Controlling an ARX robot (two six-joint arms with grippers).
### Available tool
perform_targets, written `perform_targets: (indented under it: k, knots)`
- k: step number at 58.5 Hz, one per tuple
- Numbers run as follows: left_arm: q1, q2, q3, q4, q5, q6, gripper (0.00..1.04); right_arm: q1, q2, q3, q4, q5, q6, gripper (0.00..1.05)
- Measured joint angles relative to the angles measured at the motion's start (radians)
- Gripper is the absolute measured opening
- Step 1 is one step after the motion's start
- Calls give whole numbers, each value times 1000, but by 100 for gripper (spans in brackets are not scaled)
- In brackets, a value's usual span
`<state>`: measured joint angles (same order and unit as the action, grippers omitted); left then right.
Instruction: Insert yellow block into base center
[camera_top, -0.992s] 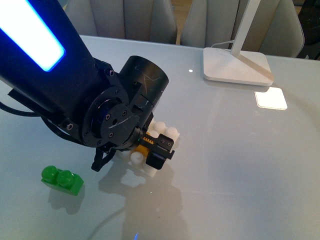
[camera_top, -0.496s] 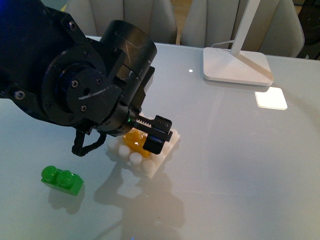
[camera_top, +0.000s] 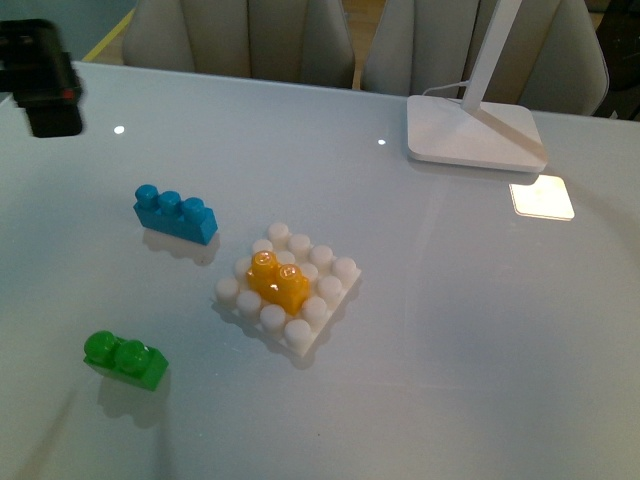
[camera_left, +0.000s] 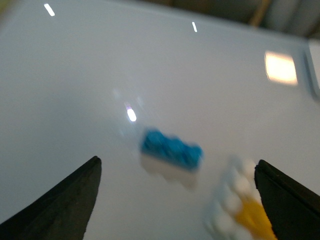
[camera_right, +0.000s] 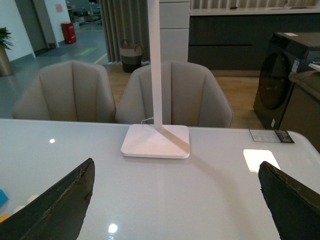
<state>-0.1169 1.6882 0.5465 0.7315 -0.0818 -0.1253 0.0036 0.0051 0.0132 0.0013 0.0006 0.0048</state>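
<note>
The yellow block (camera_top: 279, 283) sits on the base (camera_top: 330, 312), over its middle studs with a ring of white studs showing on every side of it, so the insertion looks done; whether it is pressed fully home cannot be told from here. Nothing grips it. In the left wrist view the left end effector (camera_left: 177, 200) has its two dark fingers spread wide apart and empty, with the base and its block just beside one finger and the blue brick (camera_left: 171, 148) between them, farther out. That view is blurred. The right end effector (camera_right: 176, 200) is likewise wide apart and holds nothing, and faces the lamp foot (camera_right: 156, 141), well apart from the base. The green brick (camera_top: 125, 359) lies on the surface (camera_top: 480, 330) near the base, on the side away from the lamp foot, untouched and not needed for this task
</note>
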Motion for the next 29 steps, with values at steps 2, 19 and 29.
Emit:
perform_targets:
  k: [2,19,29]
  knots:
    - [19,-1,-101,230,-13,45,75,0,-2,0,0,2,0,96]
    - [60,-314,-340,406,39,109,16,0,0,0,0,0,0,96]
    - [114,-481,-412,333,77,114,3,0,-1,0,0,0,0,96]
